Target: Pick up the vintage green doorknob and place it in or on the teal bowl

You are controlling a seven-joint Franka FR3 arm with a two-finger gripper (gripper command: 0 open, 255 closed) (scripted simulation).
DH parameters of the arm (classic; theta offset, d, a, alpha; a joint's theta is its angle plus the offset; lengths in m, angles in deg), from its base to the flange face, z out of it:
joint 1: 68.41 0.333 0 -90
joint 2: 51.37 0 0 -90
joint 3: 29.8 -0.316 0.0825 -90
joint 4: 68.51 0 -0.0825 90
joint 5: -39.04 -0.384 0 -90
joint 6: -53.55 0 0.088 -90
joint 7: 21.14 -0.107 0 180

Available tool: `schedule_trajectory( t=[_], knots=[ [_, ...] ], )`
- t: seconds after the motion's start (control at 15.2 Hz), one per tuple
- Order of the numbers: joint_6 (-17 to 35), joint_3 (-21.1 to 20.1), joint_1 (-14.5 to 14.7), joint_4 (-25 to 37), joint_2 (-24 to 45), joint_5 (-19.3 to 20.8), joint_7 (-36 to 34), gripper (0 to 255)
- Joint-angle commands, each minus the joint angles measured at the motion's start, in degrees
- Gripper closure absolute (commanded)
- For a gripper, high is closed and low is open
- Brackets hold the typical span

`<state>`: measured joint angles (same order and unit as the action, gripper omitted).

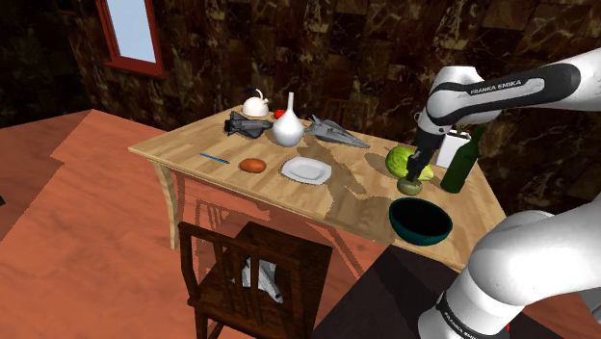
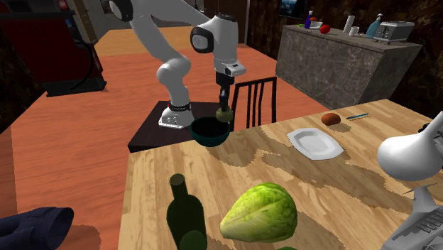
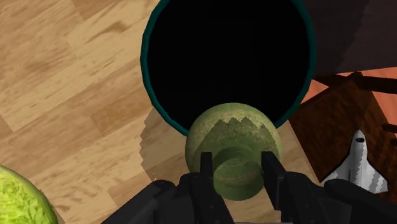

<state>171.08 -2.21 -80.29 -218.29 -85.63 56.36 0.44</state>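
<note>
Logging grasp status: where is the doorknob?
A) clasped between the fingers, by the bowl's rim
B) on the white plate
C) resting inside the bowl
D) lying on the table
A: the wrist view shows the gripper shut on the doorknob, at the rim of the bowl.

Mottled olive-green doorknob, teal-rimmed dark bowl, black hand

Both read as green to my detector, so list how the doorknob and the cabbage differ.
The doorknob is dull, mottled olive and small; the cabbage is brighter yellow-green and much bigger. The doorknob is clasped between the fingers of the gripper, held by the rim of the teal bowl; the cabbage lies free on the table. Both are rounded and green.
</note>
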Motion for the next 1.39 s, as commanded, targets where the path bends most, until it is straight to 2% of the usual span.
schedule_trajectory(
  t=[0.0, 0.4, 1.32],
  knots=[
    [-1.7, 0.1, -2.4, -3.0, -4.8, 1.9, 0.9, 255],
    [-9.4, 1.1, -10.9, -10.3, -19.7, 7.0, 5.6, 255],
    [4.5, 6.6, -12.2, -18.2, -13.4, 12.3, 4.9, 255]
  ],
)
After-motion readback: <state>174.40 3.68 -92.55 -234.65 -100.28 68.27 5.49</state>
